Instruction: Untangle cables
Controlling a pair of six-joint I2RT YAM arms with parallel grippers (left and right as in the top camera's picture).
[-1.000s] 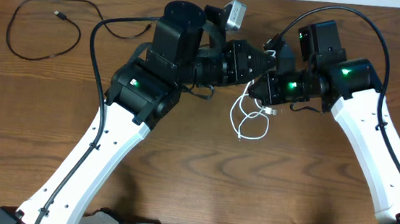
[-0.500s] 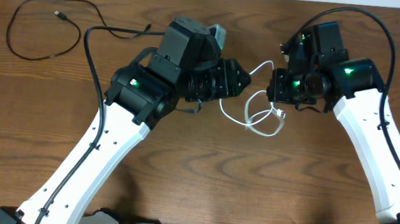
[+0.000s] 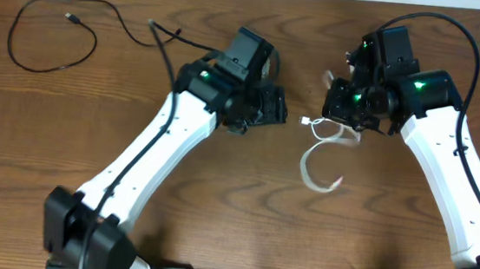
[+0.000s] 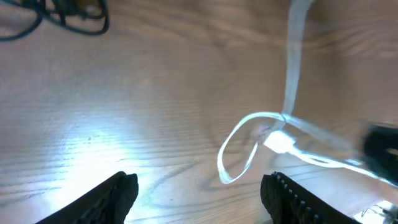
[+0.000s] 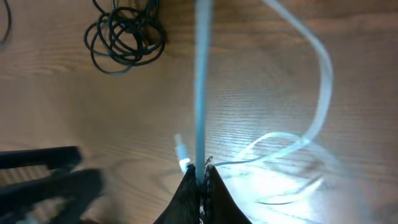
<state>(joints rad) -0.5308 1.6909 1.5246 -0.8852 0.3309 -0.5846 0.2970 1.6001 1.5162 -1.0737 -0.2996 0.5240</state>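
the right fingers point(image 5: 186, 190) are clamped on the white cable point(image 5: 202, 81), whose slack loops lie on the table point(image 3: 217, 202) just below, so a slow upward lift should let them slide open rather than cinch. the left fingers point(image 4: 112, 194) stand apart and empty beside it, free to pin a loop. one black cable point(image 3: 11, 40) lies spread at the far left; a coiled black bundle point(image 5: 124, 37) nearby could snag.
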